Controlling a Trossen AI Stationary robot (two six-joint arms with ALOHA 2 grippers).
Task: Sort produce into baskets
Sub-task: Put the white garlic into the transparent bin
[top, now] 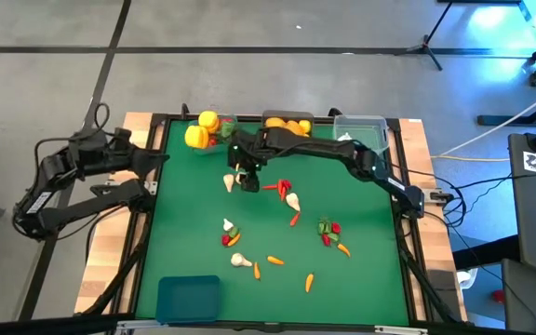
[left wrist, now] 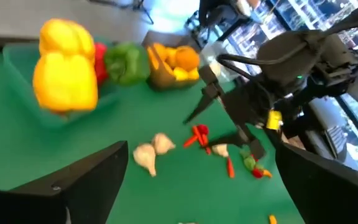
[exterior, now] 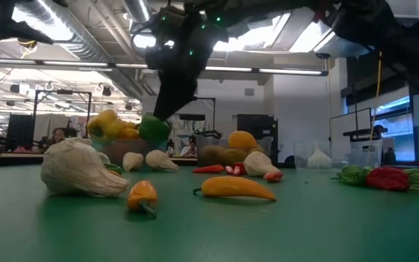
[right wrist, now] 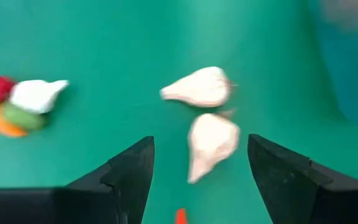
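Partly sorted. Yellow peppers (top: 201, 130), plus a green and a red one, already heaped in the teal basket (top: 220, 122) at the far edge; oranges (top: 291, 124) loaded in the dark basket (top: 287, 118) beside it. Clear basket (top: 361, 126) seemingly holding a single garlic bulb; blue basket (top: 188, 296) at the near edge looking empty. Still loose on the worktop (top: 361, 270): garlic bulbs (right wrist: 207, 118), chillies, small peppers. Right hand (right wrist: 199, 167) hovering over two garlic bulbs, fingers apart, nothing gripped. Left hand (left wrist: 191, 186) waiting wide open off the left side.
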